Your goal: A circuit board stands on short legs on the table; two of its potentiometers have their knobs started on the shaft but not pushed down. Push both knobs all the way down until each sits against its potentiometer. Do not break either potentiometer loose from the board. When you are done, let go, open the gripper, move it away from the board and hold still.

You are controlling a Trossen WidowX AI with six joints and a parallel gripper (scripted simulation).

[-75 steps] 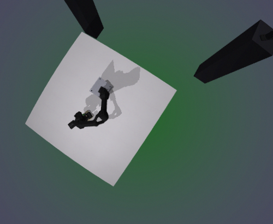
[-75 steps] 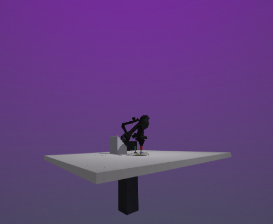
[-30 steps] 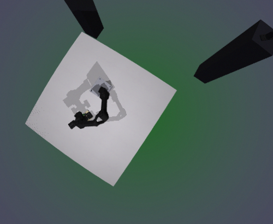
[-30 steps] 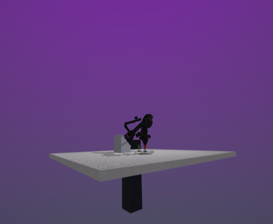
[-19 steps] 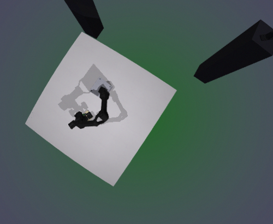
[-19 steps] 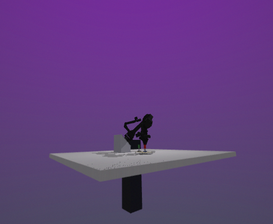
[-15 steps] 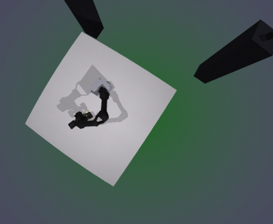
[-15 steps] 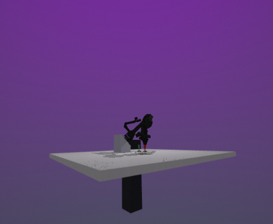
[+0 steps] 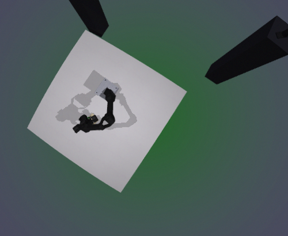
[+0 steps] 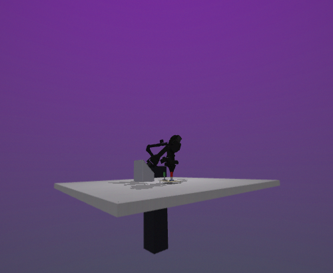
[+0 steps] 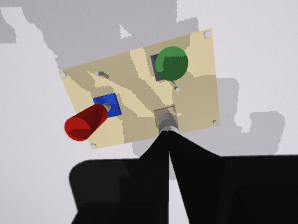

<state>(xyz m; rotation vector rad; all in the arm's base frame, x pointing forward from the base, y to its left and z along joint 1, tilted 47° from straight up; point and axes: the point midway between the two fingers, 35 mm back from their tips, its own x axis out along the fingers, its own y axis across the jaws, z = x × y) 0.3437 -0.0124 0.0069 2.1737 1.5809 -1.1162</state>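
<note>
The tan circuit board [image 11: 200, 92] [image 9: 92, 114] lies on the white table [image 9: 116, 152] [image 10: 218, 187]. In the wrist view a red knob [image 11: 86, 123] [image 10: 172, 175] sticks up tall on its shaft over a blue potentiometer [image 11: 114, 106] at the board's left. A green knob [image 11: 171, 62] [image 10: 164, 175] sits over a dark potentiometer at the far right. My gripper [image 11: 167, 135] is shut with nothing between its fingers. Its tips hang just over a grey bare-shaft potentiometer [image 11: 167, 120] at the board's near edge, between the two knobs.
The arm's grey base block [image 10: 141, 171] [image 9: 108, 86] stands on the table behind the board. Two dark pillars [image 9: 252, 52] [image 9: 90, 14] rise beyond the table edges. The arm's shadows fall across the table around the board.
</note>
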